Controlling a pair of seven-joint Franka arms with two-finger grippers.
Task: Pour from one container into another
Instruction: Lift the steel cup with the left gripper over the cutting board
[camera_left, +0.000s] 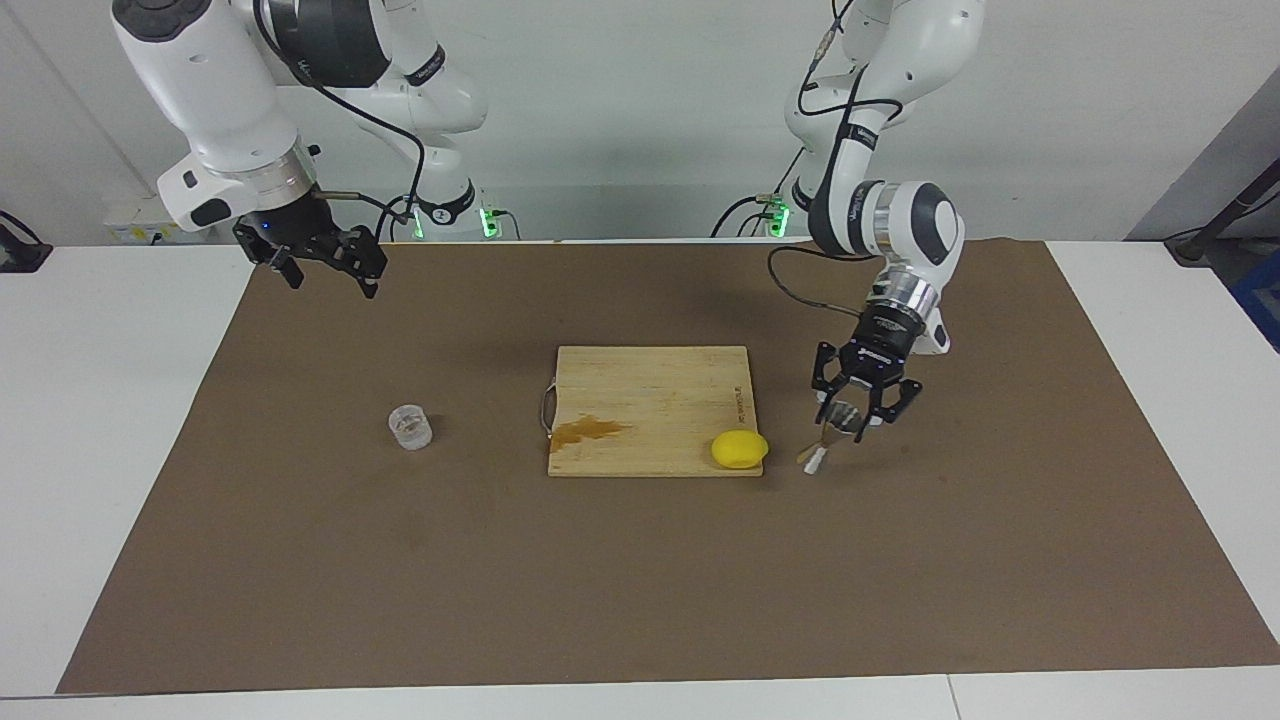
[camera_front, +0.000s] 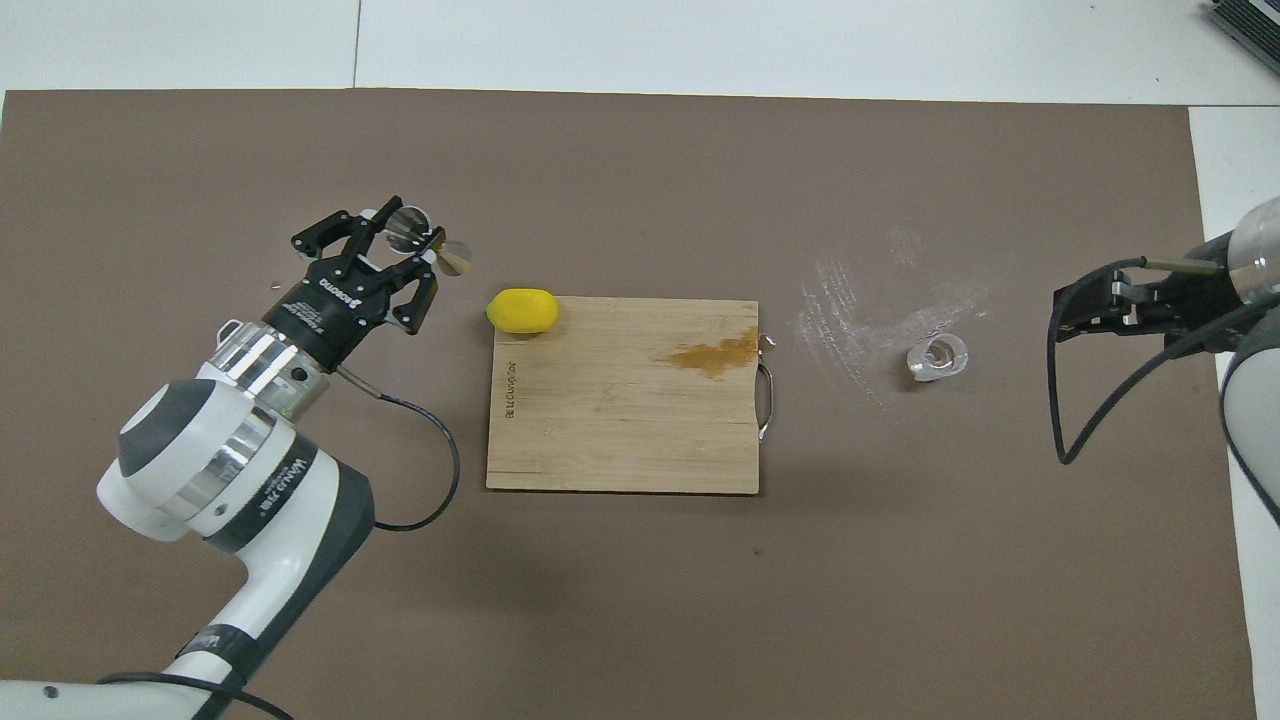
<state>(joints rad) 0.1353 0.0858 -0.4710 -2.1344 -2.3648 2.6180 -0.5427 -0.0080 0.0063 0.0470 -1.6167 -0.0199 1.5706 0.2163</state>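
Observation:
The small clear cup (camera_left: 409, 426) (camera_front: 937, 358) stands upright on the brown mat toward the right arm's end of the table. The grey metal jigger (camera_left: 815, 458) (camera_front: 455, 258) hangs tilted in my left gripper (camera_left: 848, 418) (camera_front: 410, 240), which is shut on its upper cone. The jigger is over the mat just beside the lemon. My right gripper (camera_left: 325, 262) (camera_front: 1085, 312) waits open and empty in the air above the mat's edge, apart from the cup.
A wooden cutting board (camera_left: 650, 380) (camera_front: 620, 420) with a brown stain lies mid-table. A yellow lemon (camera_left: 740, 449) (camera_front: 522, 310) sits at its corner toward the left arm's end. White smear marks (camera_front: 860, 300) streak the mat beside the cup.

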